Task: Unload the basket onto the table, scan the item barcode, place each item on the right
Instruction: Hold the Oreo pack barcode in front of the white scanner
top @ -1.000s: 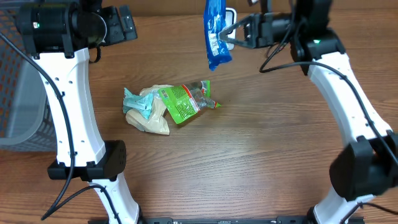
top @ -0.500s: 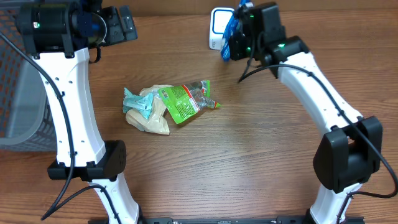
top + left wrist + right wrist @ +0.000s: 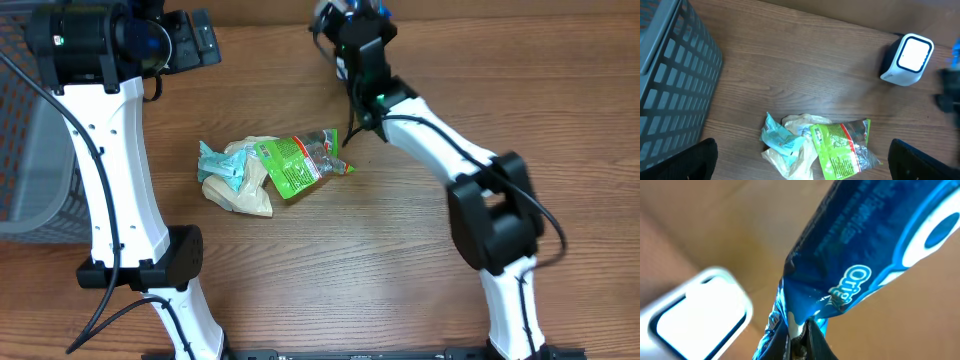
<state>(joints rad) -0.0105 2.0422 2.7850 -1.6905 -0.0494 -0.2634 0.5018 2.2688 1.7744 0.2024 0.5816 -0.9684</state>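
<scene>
A blue Oreo packet (image 3: pixel 865 255) hangs from my right gripper (image 3: pixel 800 337), which is shut on its crimped end. In the right wrist view the white barcode scanner (image 3: pixel 695 312) lies just to the lower left of the packet. Overhead, the right gripper (image 3: pixel 348 18) is at the table's far edge and the arm hides the scanner. The left wrist view shows the scanner (image 3: pixel 907 59) with its lit face, and a blue blur of the packet (image 3: pixel 956 50) at the right edge. My left gripper (image 3: pixel 802 170) hangs open, high above the table, holding nothing.
A pile of packets lies mid-table: a green one (image 3: pixel 292 165), a teal one (image 3: pixel 222 163) and a beige one (image 3: pixel 240 195). A grey mesh basket (image 3: pixel 25 150) stands at the left edge.
My right arm has moved back to the far edge with the blue packet. The left arm and the pile have not moved.
</scene>
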